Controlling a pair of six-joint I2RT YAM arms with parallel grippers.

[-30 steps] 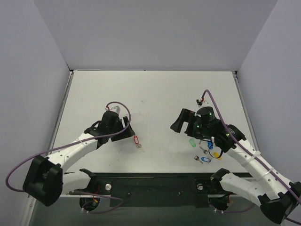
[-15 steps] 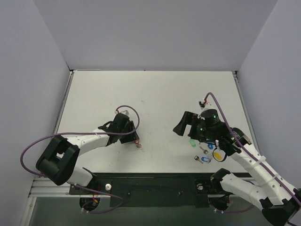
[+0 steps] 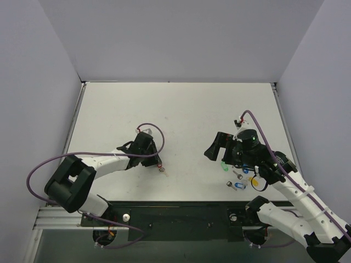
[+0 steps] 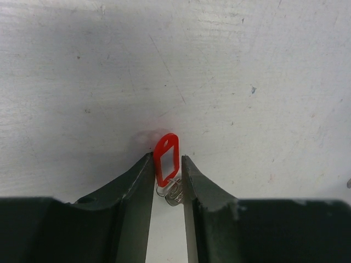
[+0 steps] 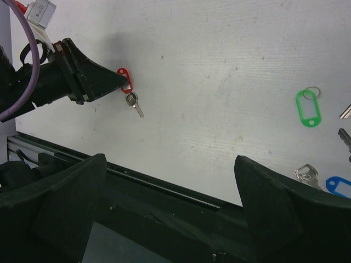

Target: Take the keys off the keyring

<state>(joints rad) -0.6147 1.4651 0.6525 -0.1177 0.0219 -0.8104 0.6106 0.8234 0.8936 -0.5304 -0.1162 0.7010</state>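
The keyring is a small red plastic tag with a thin split ring, lying on the white table. A tiny silvery key hangs on the ring. My left gripper is down on the table with its two fingers closed against the tag's sides. The top view shows the left gripper over the tag, with the key poking out. In the right wrist view the tag and key lie at the left gripper's tip. My right gripper is wide open and empty, above the table right of centre.
A green tag, a blue tag and loose keys lie near the right arm. In the top view the green tag, blue tag and yellow tag sit just below the right gripper. The black base rail runs along the near edge.
My left gripper has moved right and toward the near edge onto the red tag and closed on it. My right arm has shifted slightly right.
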